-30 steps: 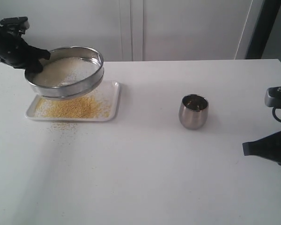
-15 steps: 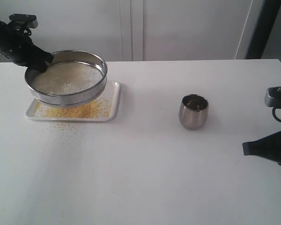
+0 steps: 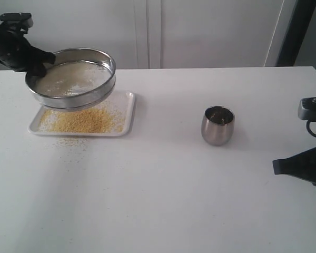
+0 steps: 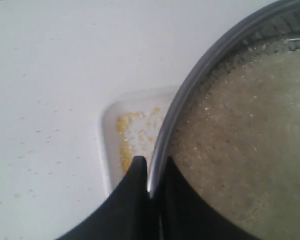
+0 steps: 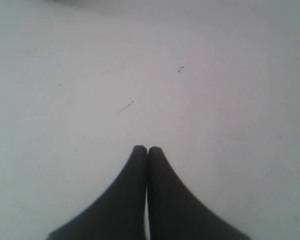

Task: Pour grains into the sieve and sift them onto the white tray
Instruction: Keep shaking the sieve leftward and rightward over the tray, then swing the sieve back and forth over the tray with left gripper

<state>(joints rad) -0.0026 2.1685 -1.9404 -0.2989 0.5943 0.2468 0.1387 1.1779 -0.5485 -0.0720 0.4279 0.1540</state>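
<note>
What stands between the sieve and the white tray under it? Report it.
Nothing visible. The left gripper holds the sieve by its rim, tilted above the white tray, with open air between them; only sifted yellow grains lie on the tray.

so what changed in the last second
The left end effector, clamped on the sieve rim, dropped it level over the white tray half a second ago, then lifted it again. Tray, steel cup and right end effector stayed put.
</note>
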